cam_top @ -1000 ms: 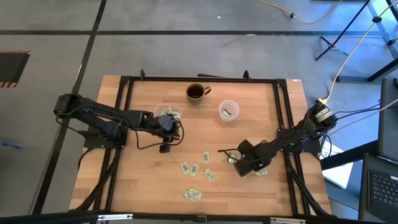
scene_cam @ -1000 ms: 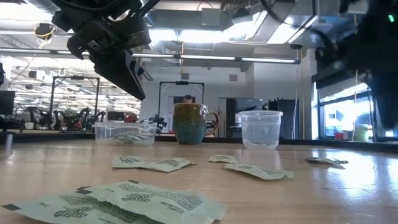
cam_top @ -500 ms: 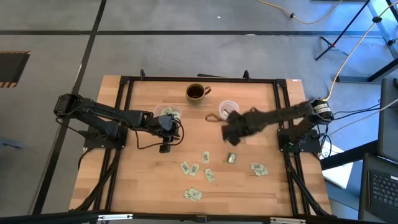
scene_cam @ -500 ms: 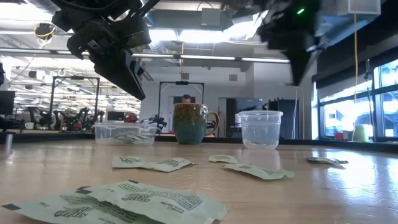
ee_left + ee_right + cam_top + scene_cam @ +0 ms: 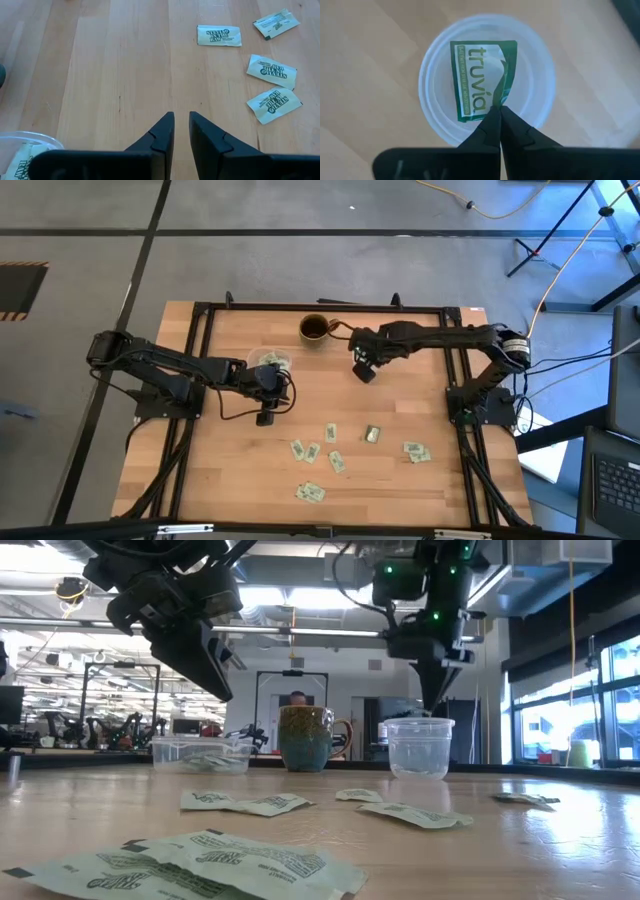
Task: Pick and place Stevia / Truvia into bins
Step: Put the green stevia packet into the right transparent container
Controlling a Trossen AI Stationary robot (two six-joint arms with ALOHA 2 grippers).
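Clear plastic is sitting directly beneath your right gripper: the small round transparent cup is lying straight under its tips, and a green-and-white Truvia sachet is showing there with the cup. Your right claw's two dark fingers are pressing tip to tip, fully closed, and whether they are pinching the sachet's corner or merely pointing down at it you cannot tell from the wrist camera. From above, you are seeing that right gripper hanging over the cup, with the dark ceramic mug with a handle just beside it toward the table's far edge. From the table-level camera, the right gripper is pointing down just above the cup's rim.

Your left gripper is hovering above the pale wooden table with its fingers standing narrowly apart, a slim gap between them and nothing in it. The shallow clear rounded-rectangular plastic tub, already holding sachets, is sitting just behind that claw; its edge is showing beside the left fingers. Ahead of the left claw, several pale green Stevia paper sachets are lying loose on the wood, well apart from it. From above, those loose sachets are scattering across the near half of the table, between both arms.
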